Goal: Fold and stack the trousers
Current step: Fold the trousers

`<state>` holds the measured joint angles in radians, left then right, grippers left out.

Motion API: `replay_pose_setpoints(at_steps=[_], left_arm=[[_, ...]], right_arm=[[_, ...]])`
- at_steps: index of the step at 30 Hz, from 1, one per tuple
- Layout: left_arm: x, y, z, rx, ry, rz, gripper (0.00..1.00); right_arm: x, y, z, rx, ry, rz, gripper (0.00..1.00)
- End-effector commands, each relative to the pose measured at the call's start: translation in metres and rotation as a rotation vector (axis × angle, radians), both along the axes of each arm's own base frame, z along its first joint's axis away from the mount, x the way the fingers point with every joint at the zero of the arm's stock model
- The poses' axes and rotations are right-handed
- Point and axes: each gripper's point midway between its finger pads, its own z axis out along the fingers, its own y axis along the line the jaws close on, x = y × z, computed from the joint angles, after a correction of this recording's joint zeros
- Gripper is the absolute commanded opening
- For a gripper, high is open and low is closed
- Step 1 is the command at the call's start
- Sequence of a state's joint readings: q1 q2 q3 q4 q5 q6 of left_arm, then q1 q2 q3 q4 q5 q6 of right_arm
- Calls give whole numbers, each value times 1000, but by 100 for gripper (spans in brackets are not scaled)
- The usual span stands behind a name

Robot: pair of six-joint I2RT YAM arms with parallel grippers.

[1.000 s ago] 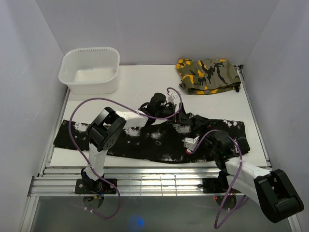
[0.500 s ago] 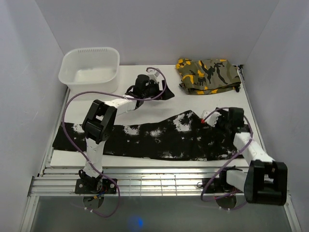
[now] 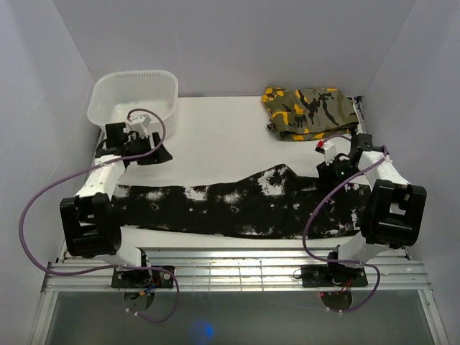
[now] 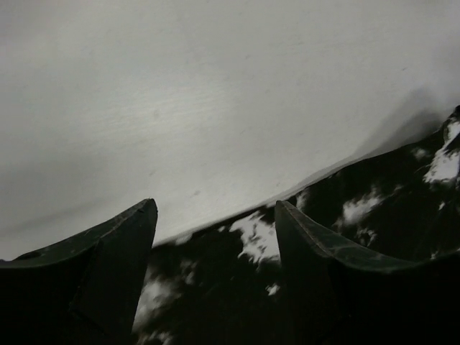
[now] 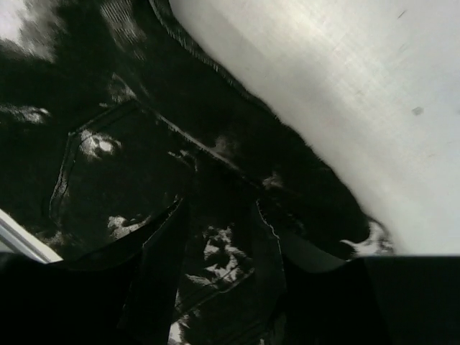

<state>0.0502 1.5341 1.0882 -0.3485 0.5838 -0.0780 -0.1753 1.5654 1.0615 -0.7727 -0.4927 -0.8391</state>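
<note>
The left arm has swung out from right of the middle of the cloth, where both arms were a second ago, towards its left end; the right arm has moved only a little. The left gripper [image 3: 149,151] now sits far left, just beside the white plastic tub [image 3: 115,90]. The right gripper [image 3: 336,167] is at the far edge of the right end, near the folded olive camouflage garment with orange patches [image 3: 309,111].

The long black fabric trousers with white splotches [image 3: 237,205] lie as one strip across the near half of the white table [image 3: 215,136]. The mid hump seen earlier is pulled out flatter, though a peak remains right of centre.

Left wrist view: the left gripper [image 4: 215,208] has its fingers [image 4: 115,251] well apart, straddling the trousers' edge [image 4: 374,194] where it meets bare table. Nothing is pinched yet.

Right wrist view: the right gripper [image 5: 219,215] stands clearly narrower, with dark cloth [image 5: 108,165] bunched between and under the fingers. The view is too dark for me to tell whether the pinch is made.

My reading is that the spreading step is done and each end is being taken for the next fold. The trousers are so far only folded lengthwise and the stacking has not started. The risk I see is the left jaws closing at the very hem and catching one layer only.
</note>
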Motion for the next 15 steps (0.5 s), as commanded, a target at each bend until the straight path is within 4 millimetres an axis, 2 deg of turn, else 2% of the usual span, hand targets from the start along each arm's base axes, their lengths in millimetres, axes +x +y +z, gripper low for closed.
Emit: replay_pose_setpoints(at_steps=[1,2,3,4,6,8,9,10,13,15], left_arm=[[-63,36,-43,29,195,-18,75],[-67,56,-54,49,217,16,73],[-73,64,-64,58,249,25,72],[-82,79,-76,63,295,64,69],[-93,98,-101,93,364,102,68],[-98,123,-115,93,395,181,65],[-101,131,-126,100,440,193,64],[-95,144,-127,101,428,226,63],[-92,152,-140,111,485,224,64],[-78,157,-126,99,459,212,69]], right_arm=[[-45,0,-34,13,238,-91,46],[-49,-12,-46,-47,261,-108,46],[-55,-22,-57,-75,284,-132,46],[-51,-35,-69,-123,283,-157,48],[-45,-59,-77,-166,278,-208,48],[-42,-82,-87,-203,297,-253,49],[-41,-87,-92,-206,315,-261,49],[-33,-96,-90,-221,304,-279,49],[-22,-107,-87,-253,285,-288,51],[-19,-109,-80,-258,285,-285,55]])
